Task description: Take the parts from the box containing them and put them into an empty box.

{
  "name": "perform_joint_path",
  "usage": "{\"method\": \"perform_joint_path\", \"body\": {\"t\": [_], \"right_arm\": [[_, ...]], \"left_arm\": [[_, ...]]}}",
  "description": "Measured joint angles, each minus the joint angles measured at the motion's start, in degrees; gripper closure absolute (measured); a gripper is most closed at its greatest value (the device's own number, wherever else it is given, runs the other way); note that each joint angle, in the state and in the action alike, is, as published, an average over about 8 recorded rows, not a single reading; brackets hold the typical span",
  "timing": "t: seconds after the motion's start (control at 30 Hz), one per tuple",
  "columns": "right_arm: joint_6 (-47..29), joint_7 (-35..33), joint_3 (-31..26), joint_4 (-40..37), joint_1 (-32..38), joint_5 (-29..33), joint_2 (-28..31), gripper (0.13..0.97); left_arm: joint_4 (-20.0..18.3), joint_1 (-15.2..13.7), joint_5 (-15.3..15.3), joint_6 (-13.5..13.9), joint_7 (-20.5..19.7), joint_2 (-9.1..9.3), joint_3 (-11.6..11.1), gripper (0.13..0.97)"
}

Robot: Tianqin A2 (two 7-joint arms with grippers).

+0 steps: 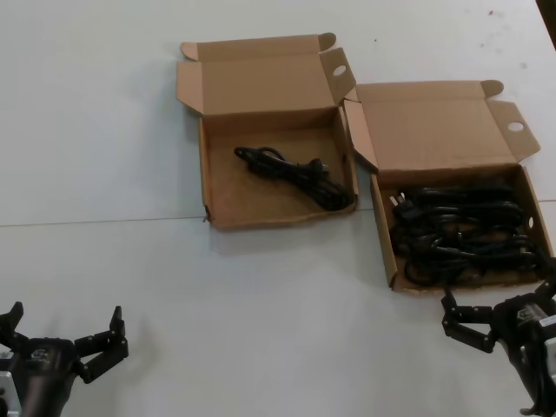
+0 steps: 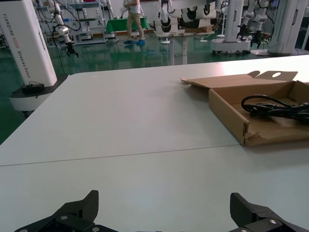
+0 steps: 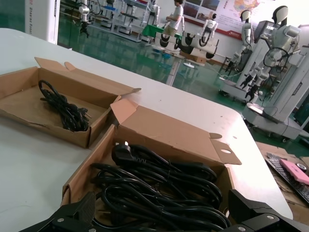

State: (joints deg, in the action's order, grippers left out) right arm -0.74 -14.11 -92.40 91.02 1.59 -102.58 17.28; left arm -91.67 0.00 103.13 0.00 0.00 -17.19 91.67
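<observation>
Nearest the front edge of the bench, the left gripper hangs low by the front left corner with its claw spread wide and nothing in it, well apart from both boxes. The right gripper sits at the front right, claw also wide and empty, just short of the near wall of the full box, which lies toward the right edge. The cables fill that tray in a tangled black heap (one plug pokes up at the far left end of the pile). They look light and limp, rubbery enough to grip well, but loops will likely snag on neighbours and drag a second bundle along; the best hold is probably across the middle of a single coil lying on top, where several strands run together, not on a plug or a loose end. Farther back, toward the middle of the bench, the squarer box already holds one cable lying diagonally on its floor. How many bundles are in the heap cannot be counted, since they overlap and the lower ones are hidden. Both wrist views cut off their own claws to the fingertips alone.
</observation>
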Motion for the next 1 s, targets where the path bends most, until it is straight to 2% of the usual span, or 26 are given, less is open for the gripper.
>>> {"method": "perform_joint_path", "body": {"t": [1.0], "right_arm": [[0.0, 0.0, 0.0, 0.0, 0.0, 0.0, 0.0, 0.129]], "left_arm": [[0.0, 0.0, 0.0, 0.0, 0.0, 0.00, 0.0, 0.132]]}}
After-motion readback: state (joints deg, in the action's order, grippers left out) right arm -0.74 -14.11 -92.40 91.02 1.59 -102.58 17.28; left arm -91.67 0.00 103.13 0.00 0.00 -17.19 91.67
